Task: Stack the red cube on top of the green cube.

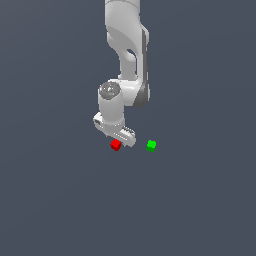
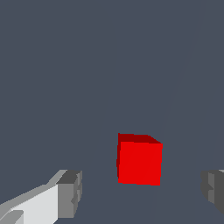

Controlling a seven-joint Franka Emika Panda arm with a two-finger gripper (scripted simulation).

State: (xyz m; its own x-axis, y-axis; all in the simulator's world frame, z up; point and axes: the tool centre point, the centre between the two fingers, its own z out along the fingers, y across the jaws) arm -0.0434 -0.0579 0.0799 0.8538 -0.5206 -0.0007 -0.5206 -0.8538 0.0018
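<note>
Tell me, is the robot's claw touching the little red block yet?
Apart. In the wrist view the red block sits between the open gripper's fingers, with bare floor showing on both sides.

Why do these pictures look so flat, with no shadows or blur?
Exterior view: even light, no cast shadows under the red cube or green cube, only a soft highlight on the arm. Wrist view: the red cube is sharp-edged, its upper face darker; the fingers are crisp too, with no glare.

arm (image 1: pixel 122 30): cut off by exterior view's top edge | fingers (image 2: pixel 214 190): both clipped in wrist view
</note>
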